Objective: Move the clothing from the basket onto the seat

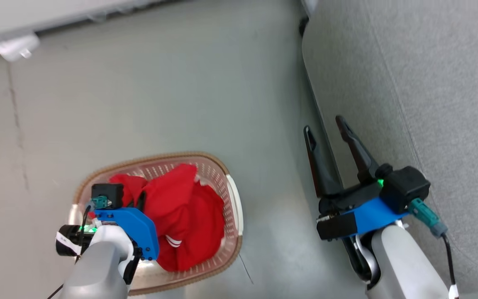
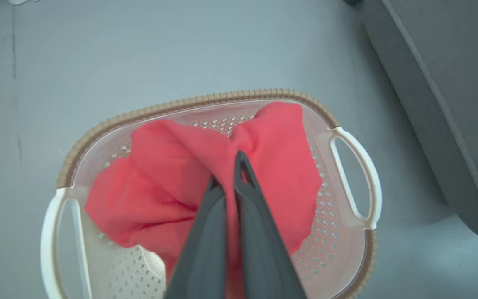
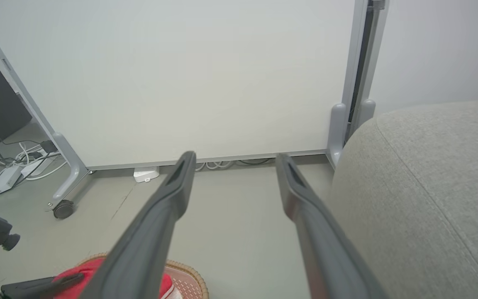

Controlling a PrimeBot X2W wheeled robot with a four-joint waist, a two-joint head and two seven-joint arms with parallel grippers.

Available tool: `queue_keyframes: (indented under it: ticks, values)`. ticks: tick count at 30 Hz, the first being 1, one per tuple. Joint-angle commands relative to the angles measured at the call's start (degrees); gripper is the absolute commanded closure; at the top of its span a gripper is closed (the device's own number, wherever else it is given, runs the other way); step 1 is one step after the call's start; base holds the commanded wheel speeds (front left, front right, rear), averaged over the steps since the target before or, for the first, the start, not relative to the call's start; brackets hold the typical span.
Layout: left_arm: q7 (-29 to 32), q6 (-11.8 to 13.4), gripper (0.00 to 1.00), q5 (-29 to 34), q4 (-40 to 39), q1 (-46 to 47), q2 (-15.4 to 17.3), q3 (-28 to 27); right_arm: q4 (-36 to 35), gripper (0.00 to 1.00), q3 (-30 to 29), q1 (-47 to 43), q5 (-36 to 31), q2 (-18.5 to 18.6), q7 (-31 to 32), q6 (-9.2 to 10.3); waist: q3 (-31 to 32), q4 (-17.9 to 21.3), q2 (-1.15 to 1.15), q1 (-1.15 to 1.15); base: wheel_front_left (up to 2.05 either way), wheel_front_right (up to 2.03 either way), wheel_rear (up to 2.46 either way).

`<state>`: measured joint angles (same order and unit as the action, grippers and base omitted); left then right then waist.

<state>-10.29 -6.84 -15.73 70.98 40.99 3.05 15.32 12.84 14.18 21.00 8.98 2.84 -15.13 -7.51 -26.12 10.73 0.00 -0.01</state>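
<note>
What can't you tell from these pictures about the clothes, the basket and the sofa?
- The clothing: bunched folds hide whether it is one garment or two.
- The basket: its floor is mostly covered by the clothing, and its near rim is cut off by the left wrist view's bottom edge.
- The left gripper: in the head view its fingers are partly hidden behind its blue mount.
- The seat: cut off by the right edge, so its extent is unknown.
</note>
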Motion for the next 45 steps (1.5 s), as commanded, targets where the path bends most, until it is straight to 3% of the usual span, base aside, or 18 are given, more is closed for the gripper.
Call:
queue_keyframes:
  ticks: [1, 8, 17, 30, 45]
  values:
    - [-0.5, -0.3, 1.00, -0.5, -0.5, -1.2, 0.0, 0.7, 0.5, 0.00, 0.0, -1.4, -0.2, 0.1, 0.0, 0.04, 6.1, -2.7, 0.00, 0.01, 0.00, 0.00, 0.00]
    - [-0.1, -0.7, 1.00, -8.6, -10.6, -4.3, -0.1, 11.8, 2.9, 0.00, -0.6, -5.5, -0.1, 0.1, 0.5, 0.04, 16.1, -5.3, 0.00, 0.01, 0.00, 0.00, 0.00]
    - [0.1, -0.7, 1.00, -14.9, -19.0, -1.6, -0.1, 19.8, 2.4, 0.00, -1.2, -9.0, -0.1, 0.1, 2.3, 0.03, 22.0, -6.1, 0.00, 0.01, 0.00, 0.00, 0.00]
    - [1.8, 0.7, 1.00, -20.9, -24.4, 2.7, -0.1, 26.4, 1.6, 0.00, -0.9, -12.5, 0.1, 0.1, 3.6, 0.03, 26.3, -6.5, 0.00, 0.01, 0.00, 0.00, 0.00]
    - [0.9, 2.7, 1.00, -26.0, -24.3, 3.8, -0.1, 32.4, 1.2, 0.00, 0.0, -14.0, 0.4, 0.1, 4.5, 0.04, 28.1, -6.3, 0.00, 0.01, 0.00, 0.00, 0.00]
